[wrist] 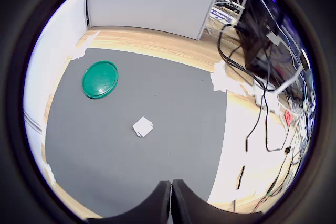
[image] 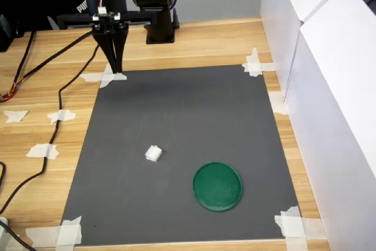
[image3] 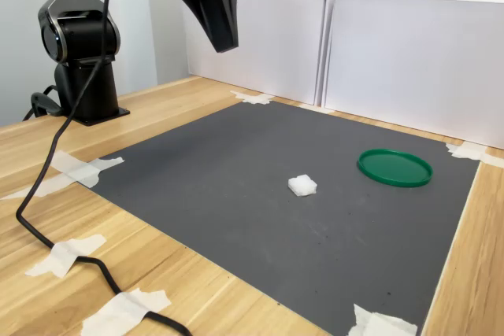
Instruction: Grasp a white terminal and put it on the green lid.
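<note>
I see light wooden table (image: 205, 42) carrying dark grey mat (image: 182, 139), corners fixed with white tape (image: 254, 63). On mat: white terminal (image: 153, 154), apart from green lid (image: 218, 186) lying flat nearer mat edge. Loose tape scraps (image: 42, 151) and black cable (image: 53, 139) on bare wood beside mat. Arm base (image: 160, 30) stands on wood, seemingly just beyond mat.

Counter (image: 194, 42): pale wood, visible grain, light sheen.
Mat (image: 188, 116): dark grey sheet, matt, smooth.
Green lid (image: 217, 186): plastic, slightly glossy.
White terminal (image: 153, 154): white plastic, matt.
Tape scraps (image: 42, 151): white, papery, wrinkled.
Claw (image: 116, 63): black, hard, dull finish.
Side panels (image3: 409, 60): white, smooth, matt board.
</note>
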Controlling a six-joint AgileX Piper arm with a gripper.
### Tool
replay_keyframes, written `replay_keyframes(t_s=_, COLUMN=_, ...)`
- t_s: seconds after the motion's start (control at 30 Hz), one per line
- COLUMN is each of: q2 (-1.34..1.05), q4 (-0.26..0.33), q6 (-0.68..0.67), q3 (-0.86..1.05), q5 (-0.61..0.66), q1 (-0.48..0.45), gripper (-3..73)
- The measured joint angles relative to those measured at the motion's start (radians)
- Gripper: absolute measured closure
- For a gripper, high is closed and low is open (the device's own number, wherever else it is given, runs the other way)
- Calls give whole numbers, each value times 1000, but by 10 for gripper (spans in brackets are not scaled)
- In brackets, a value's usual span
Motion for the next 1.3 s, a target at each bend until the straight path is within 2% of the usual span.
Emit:
replay_keyframes(t_s=0.2, q2=126, q4=56, q6=-250, q3=-162, q5=185, q1=0, gripper=702)
replay_keyframes(t_s=0.33, q2=168, q4=49, q6=-309, q3=-222, q5=225, q1=0, gripper=625)
replay_keyframes(t_s=0.47, q2=198, q4=26, q6=-329, q3=-258, q5=236, q1=0, gripper=437)
replay_keyframes(t_s=0.53, q2=206, q4=25, q6=-336, q3=-266, q5=237, q1=0, gripper=308)
replay_keyframes(t_s=0.57, q2=210, q4=27, q6=-340, q3=-267, q5=237, q1=0, gripper=234)
replay_keyframes(t_s=0.63, q2=217, q4=31, q6=-346, q3=-268, q5=238, q1=0, gripper=134)
replay_keyframes(t_s=0.73, q2=231, q4=64, q6=-355, q3=-275, q5=247, q1=0, gripper=24)
replay_keyframes(t_s=0.87, q2=238, q4=137, q6=-379, q3=-288, q5=273, q1=0, gripper=-13)
replay_keyframes(t_s=0.93, q2=245, q4=146, q6=-379, q3=-289, q5=268, q1=0, gripper=-17)
replay_keyframes(t_s=1.13, q2=297, q4=72, q6=-275, q3=-289, q5=184, q1=0, gripper=-18)
replay_keyframes(t_s=1.3, q2=336, q4=50, q6=-279, q3=-289, q5=162, q1=38, gripper=-18)
